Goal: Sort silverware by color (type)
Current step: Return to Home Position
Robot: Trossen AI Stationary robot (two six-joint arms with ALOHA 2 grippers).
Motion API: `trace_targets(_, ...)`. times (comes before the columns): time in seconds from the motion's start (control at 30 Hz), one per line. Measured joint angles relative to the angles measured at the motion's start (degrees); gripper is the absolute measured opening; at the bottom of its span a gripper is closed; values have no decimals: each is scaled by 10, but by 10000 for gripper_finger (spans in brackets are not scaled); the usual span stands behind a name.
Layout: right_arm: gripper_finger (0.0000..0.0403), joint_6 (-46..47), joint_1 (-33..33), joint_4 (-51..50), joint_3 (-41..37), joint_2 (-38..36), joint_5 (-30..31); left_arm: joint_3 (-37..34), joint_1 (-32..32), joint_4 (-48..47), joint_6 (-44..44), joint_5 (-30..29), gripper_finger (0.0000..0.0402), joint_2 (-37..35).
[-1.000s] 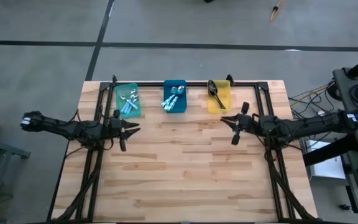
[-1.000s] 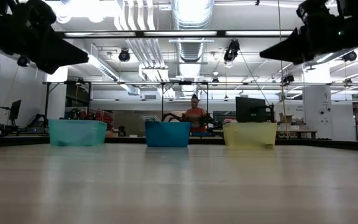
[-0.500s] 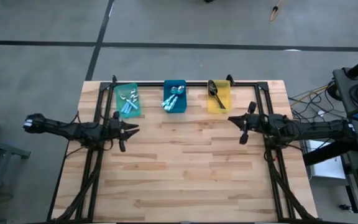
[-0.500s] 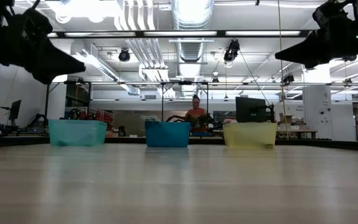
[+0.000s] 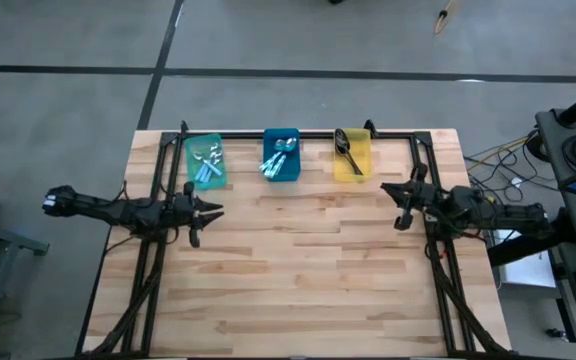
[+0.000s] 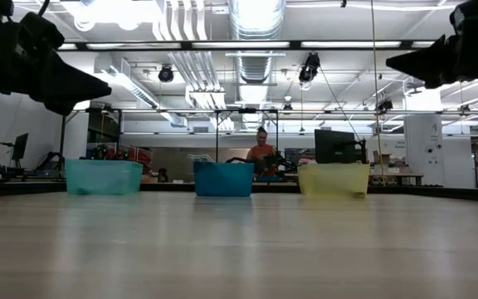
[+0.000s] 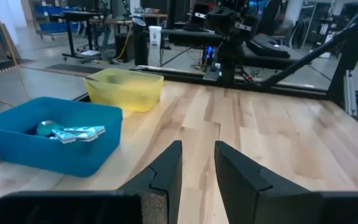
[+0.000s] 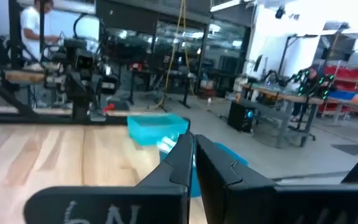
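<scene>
As the right gripper [image 8: 192, 140], fingers together, draws back outward, the left gripper [image 7: 197, 152] waits with fingers apart; the spoons [image 5: 279, 158] look sorted.

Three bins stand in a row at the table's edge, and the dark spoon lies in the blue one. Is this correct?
Not quite: the dark spoon lies in the yellow bin, not the blue one, as the high view shows. The rest is right.
</scene>
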Motion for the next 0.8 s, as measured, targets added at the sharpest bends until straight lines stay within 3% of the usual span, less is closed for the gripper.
trace_targets(0.17, 9, -3, 0, 17, -29, -11, 0, -1, 0, 1, 5, 15, 76, 8)
trace_targets(0.43, 9, -20, 0, 31, -43, -12, -5, -15, 0, 51, 13, 112, 76, 0)
trace_targets(0.57, 9, -19, 0, 9, -43, -11, 31, -15, 0, 38, -7, 77, 76, -4)
trace_targets(0.8, 9, 129, 0, 9, -42, 14, 44, -11, 0, 37, -54, 64, 76, 23)
